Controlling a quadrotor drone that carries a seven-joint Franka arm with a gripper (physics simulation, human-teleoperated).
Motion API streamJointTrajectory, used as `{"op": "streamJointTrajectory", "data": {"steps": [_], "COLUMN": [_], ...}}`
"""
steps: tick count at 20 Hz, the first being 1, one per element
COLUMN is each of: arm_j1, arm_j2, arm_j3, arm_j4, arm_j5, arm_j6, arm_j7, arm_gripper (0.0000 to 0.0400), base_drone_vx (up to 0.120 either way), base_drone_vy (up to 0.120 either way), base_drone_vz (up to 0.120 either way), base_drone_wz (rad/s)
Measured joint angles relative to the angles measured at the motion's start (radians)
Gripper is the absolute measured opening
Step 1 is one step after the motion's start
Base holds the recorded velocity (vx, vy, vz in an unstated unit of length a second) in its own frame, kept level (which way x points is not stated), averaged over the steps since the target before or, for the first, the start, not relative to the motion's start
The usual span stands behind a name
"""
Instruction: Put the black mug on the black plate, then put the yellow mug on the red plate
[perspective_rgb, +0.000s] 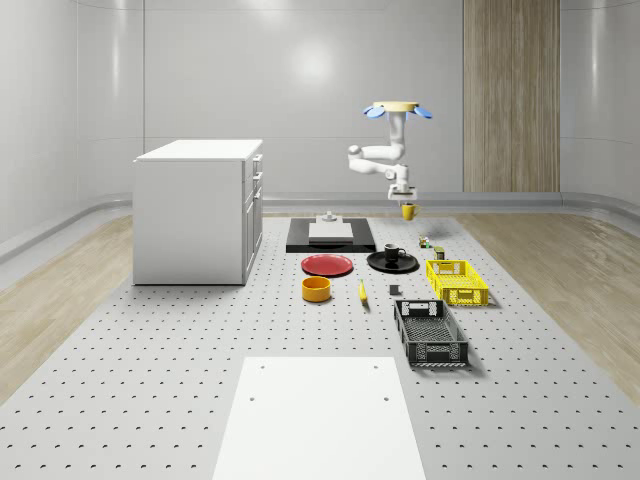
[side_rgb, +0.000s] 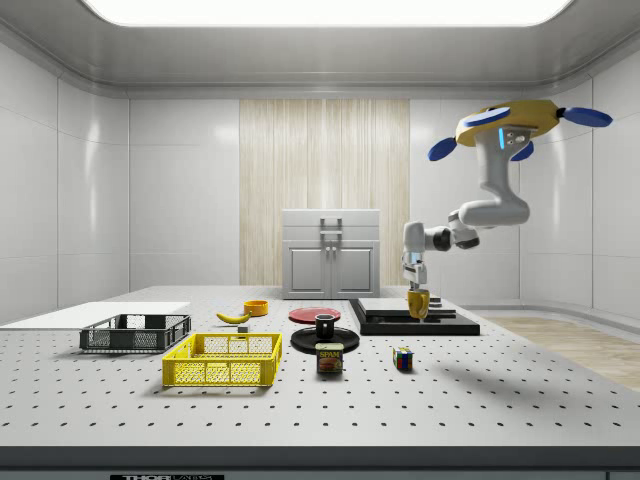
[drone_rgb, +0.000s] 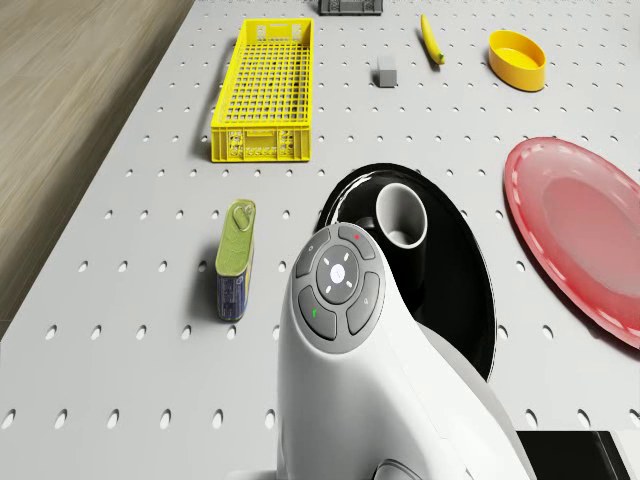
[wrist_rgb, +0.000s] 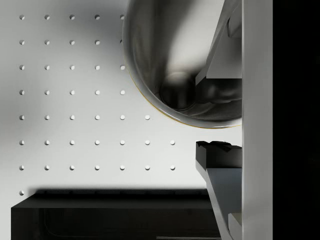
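2 mugs are apart from each other; the black mug (perspective_rgb: 394, 254) stands upright on the black plate (perspective_rgb: 378, 264), and the yellow mug (perspective_rgb: 408, 211) hangs in the air, clamped in the claw (perspective_rgb: 404, 203) by its rim, clear of the bench (perspective_rgb: 150, 380); in the wrist view 1 finger (wrist_rgb: 220, 50) reaches down inside the mug's grey hollow (wrist_rgb: 175, 65) and the other finger (wrist_rgb: 220, 160) sits outside its wall; the drone (perspective_rgb: 398, 109) hovers high above the far part of the bench, beyond the black plate, with the arm (perspective_rgb: 375, 156) bent down beneath it; in the side view the yellow mug (side_rgb: 417, 304) hangs in front of a flat black slab (side_rgb: 400, 322) that lies toward the far edge of the bench; the red plate (perspective_rgb: 327, 265) lies bare just beside the black plate, on the side nearer the white cabinet (perspective_rgb: 198, 210); nearer the front edge from the red plate sit a yellow bowl (perspective_rgb: 316, 289), a banana (perspective_rgb: 362, 291) and a small grey block (perspective_rgb: 395, 290); a yellow crate (perspective_rgb: 456, 281) and a black crate (perspective_rgb: 430, 333) sit toward the bench's edge on the whole-scene view's right; a tin can (drone_rgb: 235, 272) stands upright near the black plate, and a small coloured cube (side_rgb: 402, 359) rests close by; a white sheet (perspective_rgb: 318, 420) covers the middle of the front edge.
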Motion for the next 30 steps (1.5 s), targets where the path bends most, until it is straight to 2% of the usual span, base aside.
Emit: {"op": "streamJointTrajectory", "data": {"steps": [30], "arm_j1": [-0.002], "arm_j2": [-0.005], "arm_j3": [0.001], "arm_j4": [0.000], "arm_j5": [0.002], "arm_j6": [0.005], "arm_j7": [0.002], "arm_gripper": [0.0110], "base_drone_vx": [0.120], "base_drone_vy": [-0.120], "base_drone_vz": [0.000], "base_drone_wz": [0.000]}}
